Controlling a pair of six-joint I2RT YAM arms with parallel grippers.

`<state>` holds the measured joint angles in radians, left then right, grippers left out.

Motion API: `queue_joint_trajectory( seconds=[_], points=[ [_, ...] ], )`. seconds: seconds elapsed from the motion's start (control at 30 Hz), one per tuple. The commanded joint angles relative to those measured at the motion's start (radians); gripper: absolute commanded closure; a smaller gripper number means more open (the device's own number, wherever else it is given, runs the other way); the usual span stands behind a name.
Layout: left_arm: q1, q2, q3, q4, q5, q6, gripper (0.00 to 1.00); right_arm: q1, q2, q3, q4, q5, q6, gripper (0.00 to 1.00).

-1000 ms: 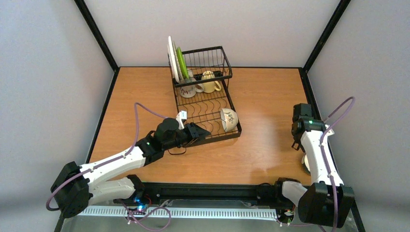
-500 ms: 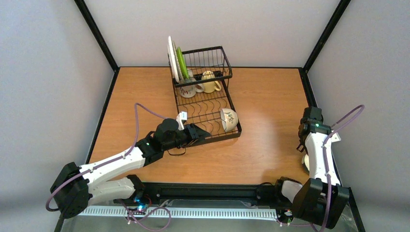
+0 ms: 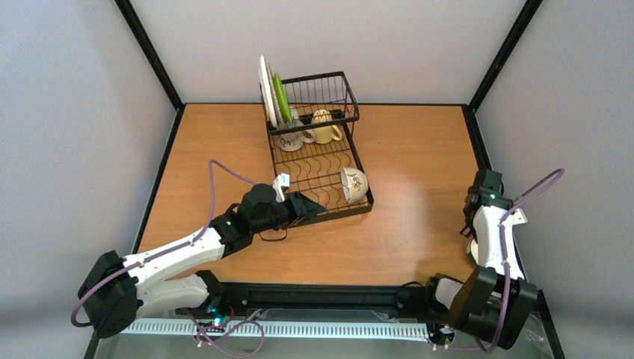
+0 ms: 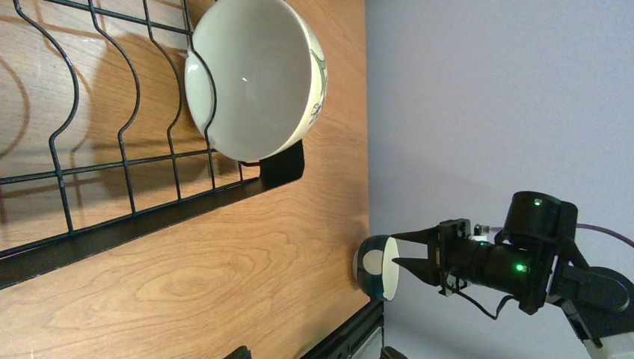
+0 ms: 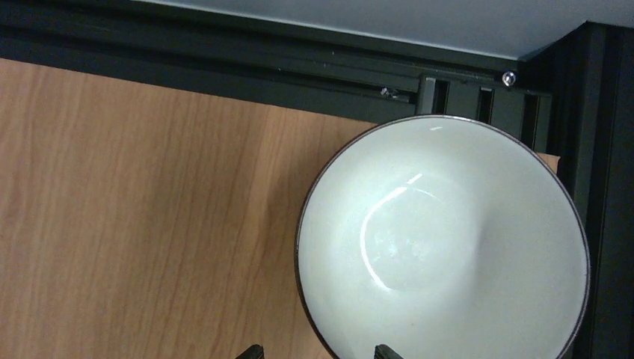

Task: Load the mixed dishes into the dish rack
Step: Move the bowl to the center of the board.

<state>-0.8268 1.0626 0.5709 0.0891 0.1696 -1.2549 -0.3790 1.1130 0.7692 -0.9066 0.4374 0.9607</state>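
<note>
Wooden table (image 3: 419,149) bears dish rack (image 3: 320,166) and bowl (image 5: 441,239).

The top external camera looked down from above the near edge over the whole table (image 3: 419,187). The left wrist camera faced across the dish rack (image 4: 149,217) at close range. It and the close, downward-facing right wrist camera shared the bowl (image 5: 441,239) just ahead of the right gripper (image 4: 394,250).

Right of the dish rack (image 3: 348,213) you have bare tabletop (image 3: 419,164) out to the dark-rimmed bowl (image 5: 441,239), which sits close against the black edge rail (image 5: 609,224), cramping its outer side.
</note>
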Motion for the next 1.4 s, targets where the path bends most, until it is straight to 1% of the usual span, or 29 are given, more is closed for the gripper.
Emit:
queue_joint_trajectory(
  seconds=[0.0,0.37,0.47,0.53,0.57,0.63,0.7,0.77,0.87,0.9,1.13,1.37],
  points=[
    [-0.008,-0.002,-0.005,-0.003,0.014,0.015,0.03,-0.019,0.034,-0.037,0.047,-0.029,-0.011,0.16],
    [-0.008,0.002,-0.003,-0.012,0.011,0.005,0.03,-0.044,0.112,-0.092,0.144,-0.071,-0.036,0.16],
    [-0.009,0.000,-0.002,-0.015,0.010,0.002,0.03,-0.045,0.130,-0.099,0.162,-0.081,-0.040,0.21],
    [-0.008,-0.001,-0.002,-0.018,0.010,0.000,0.03,-0.046,0.138,-0.106,0.173,-0.090,-0.043,0.28],
    [-0.008,-0.002,-0.002,-0.018,0.010,0.000,0.03,-0.046,0.139,-0.111,0.180,-0.098,-0.047,0.34],
    [-0.008,-0.007,-0.008,-0.020,0.007,-0.003,0.03,-0.046,0.144,-0.122,0.193,-0.109,-0.051,0.47],
    [-0.009,-0.015,-0.013,-0.021,0.006,-0.008,0.03,-0.046,0.150,-0.131,0.201,-0.119,-0.058,0.68],
    [-0.008,-0.024,-0.018,-0.025,0.003,-0.012,0.03,-0.046,0.154,-0.139,0.205,-0.130,-0.061,0.81],
    [-0.008,-0.038,-0.019,-0.036,-0.005,-0.015,0.03,-0.046,0.157,-0.148,0.214,-0.147,-0.070,0.95],
    [-0.008,-0.041,-0.019,-0.039,-0.009,-0.016,0.03,-0.046,0.155,-0.151,0.215,-0.150,-0.072,0.98],
    [-0.008,-0.059,-0.021,-0.054,-0.023,-0.029,0.03,-0.046,0.105,-0.160,0.237,-0.173,-0.127,0.98],
    [-0.008,-0.065,0.006,-0.097,-0.058,-0.022,0.03,-0.037,0.042,-0.157,0.288,-0.309,-0.212,0.98]
  ],
)
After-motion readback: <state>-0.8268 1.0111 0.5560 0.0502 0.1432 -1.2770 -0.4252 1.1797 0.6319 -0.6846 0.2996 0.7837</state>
